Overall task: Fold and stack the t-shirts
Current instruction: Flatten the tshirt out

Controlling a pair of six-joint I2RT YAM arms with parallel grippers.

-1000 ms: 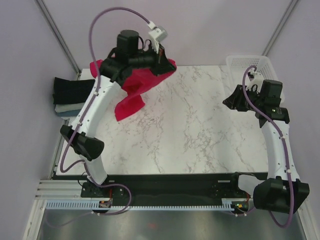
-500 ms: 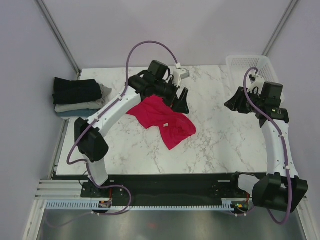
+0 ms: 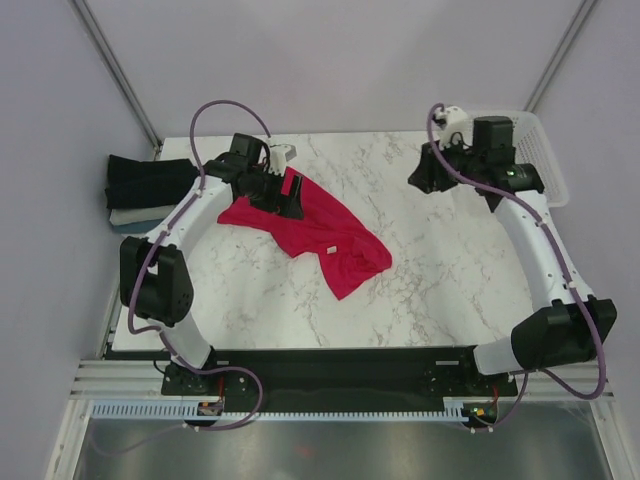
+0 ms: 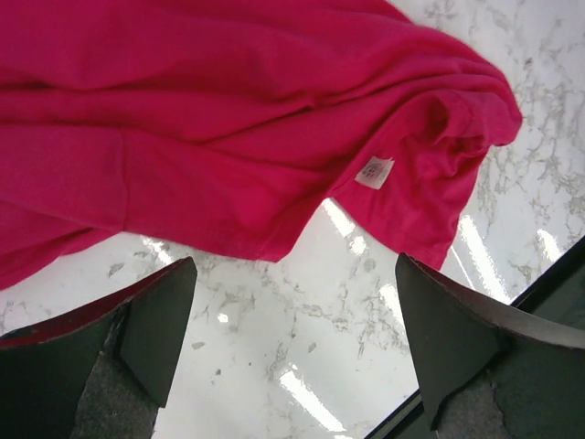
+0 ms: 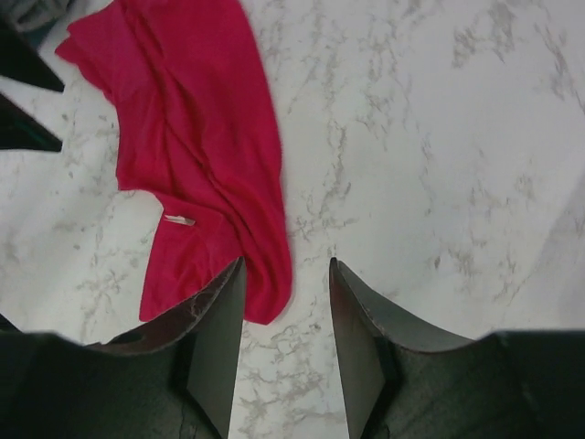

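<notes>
Crimson t-shirt (image 3: 318,232): crumpled and unfolded on the marble table (image 3: 440,290), left of centre in the overhead view, stretching from upper left down to a bunched end near the middle. Small white label (image 4: 373,172) showing on the cloth.

Left gripper (image 3: 284,198): well above the shirt's upper-left end, jaws spread wide, nothing between them.

Right gripper (image 3: 424,172): upper right of the frame, well apart from the shirt, jaws partly apart, holding nothing.

Folded t-shirts (image 3: 150,190): stacked at the far left edge, black on top, paler layers beneath. Left arm (image 3: 190,225) arched between stack and shirt.

White mesh basket (image 3: 548,160): upper right corner, partly hidden behind the right arm.
</notes>
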